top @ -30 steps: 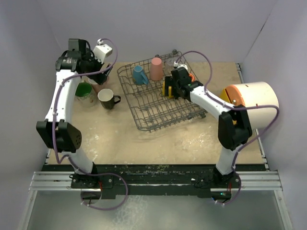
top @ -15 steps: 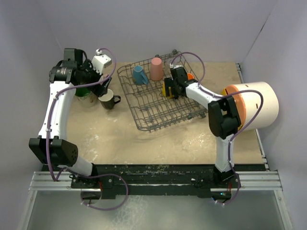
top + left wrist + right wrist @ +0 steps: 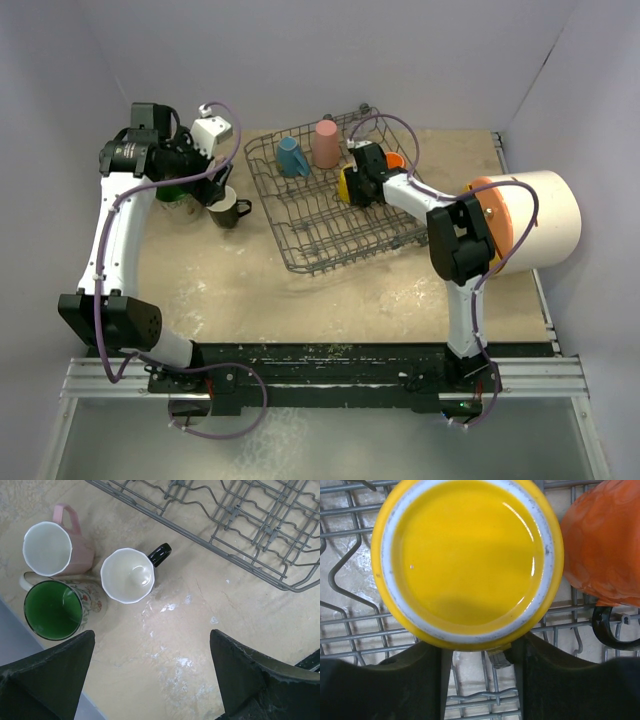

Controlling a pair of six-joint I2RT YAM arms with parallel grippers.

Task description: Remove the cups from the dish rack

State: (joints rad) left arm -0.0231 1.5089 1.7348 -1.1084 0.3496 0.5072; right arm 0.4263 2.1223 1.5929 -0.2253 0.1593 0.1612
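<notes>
The dish rack sits mid-table and holds a blue cup, a tall pink tumbler, an orange cup and an upturned yellow cup. My right gripper is pressed up to the yellow cup; its jaws are narrowed and their tips are hidden under the cup's edge. The orange cup lies just right of it. My left gripper hangs wide open above bare table. A pale pink mug, a black mug and a cream mug with a green inside stand there.
A big white cylinder with an orange end lies at the right edge behind the right arm. The rack's near corner reaches into the left wrist view. Grey walls close in the table on three sides.
The right gripper's jaws have closed in at the yellow cup and the right arm has folded closer to the rack. The left arm moved a little closer to the three mugs.
</notes>
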